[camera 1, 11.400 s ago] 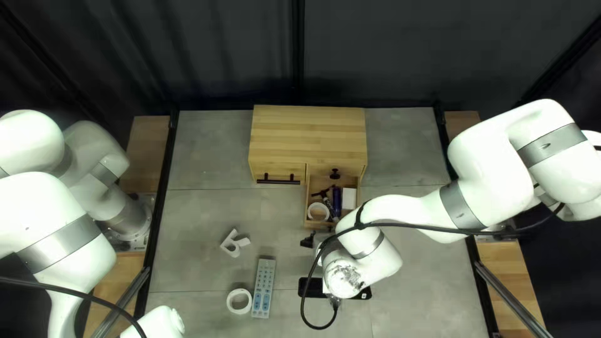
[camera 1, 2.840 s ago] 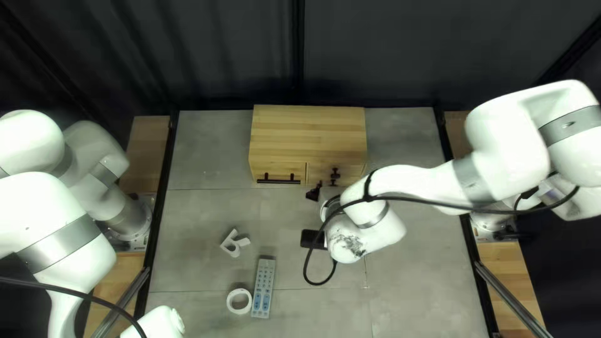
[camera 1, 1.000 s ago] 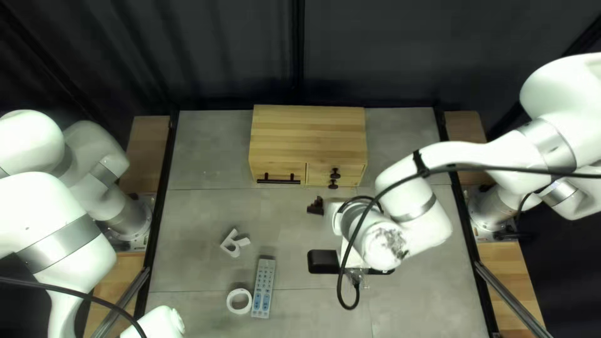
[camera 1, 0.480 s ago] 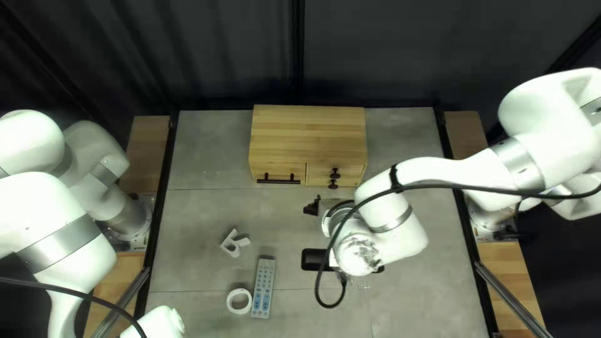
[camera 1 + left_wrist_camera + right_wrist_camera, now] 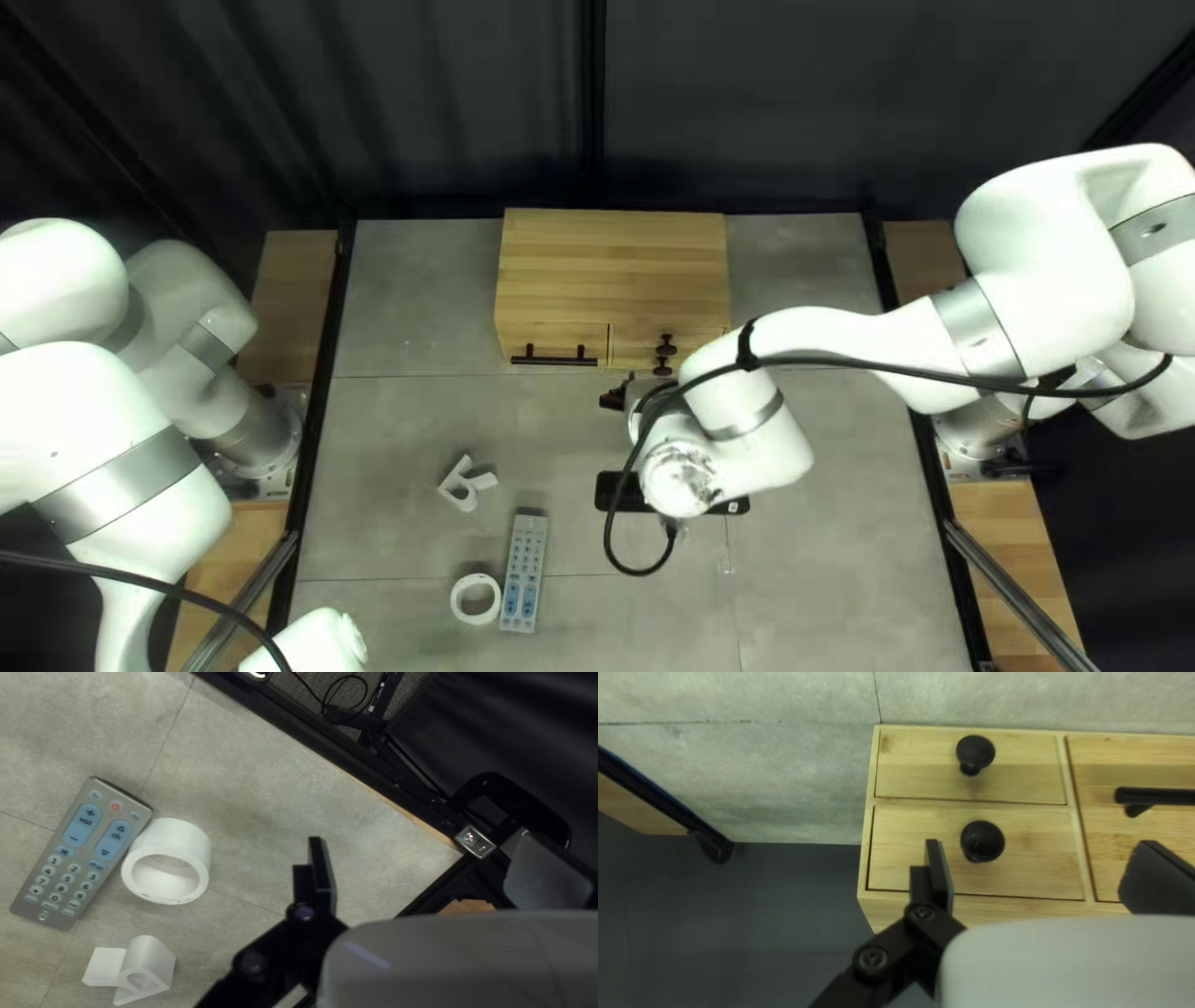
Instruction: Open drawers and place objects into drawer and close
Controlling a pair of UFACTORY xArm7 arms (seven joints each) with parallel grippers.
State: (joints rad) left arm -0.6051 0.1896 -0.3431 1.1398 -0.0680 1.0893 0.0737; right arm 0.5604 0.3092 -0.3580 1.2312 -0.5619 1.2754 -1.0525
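In the top left view, the wooden cabinet point(image 5: 613, 261) stands at the far middle, and my right gripper point(image 5: 615, 395) is just in front of it, partly hidden by its arm. Both small right-hand drawers are shut. In the right wrist view my right gripper point(image 5: 1042, 874) is open; the upper drawer's round knob point(image 5: 982, 841) shows ahead between its fingers, nearer one of them. The lower drawer's knob point(image 5: 975, 752) lies farther off. My left gripper point(image 5: 436, 874) is open and empty over bare table; beside it are a white ring point(image 5: 167, 862), a remote point(image 5: 81, 852) and a white bracket point(image 5: 134, 969).
A black bar handle point(image 5: 1154, 796) sticks out from the cabinet's wider door. The right arm point(image 5: 747, 461) covers the table in front of the right-hand drawers. Black rails point(image 5: 311, 436) border the table's sides.
The lower right drawer, open earlier with a ring, a white block and other objects inside, is now shut. Over the last second my right gripper moved leftward and nearer the cabinet. The left arm stayed still.
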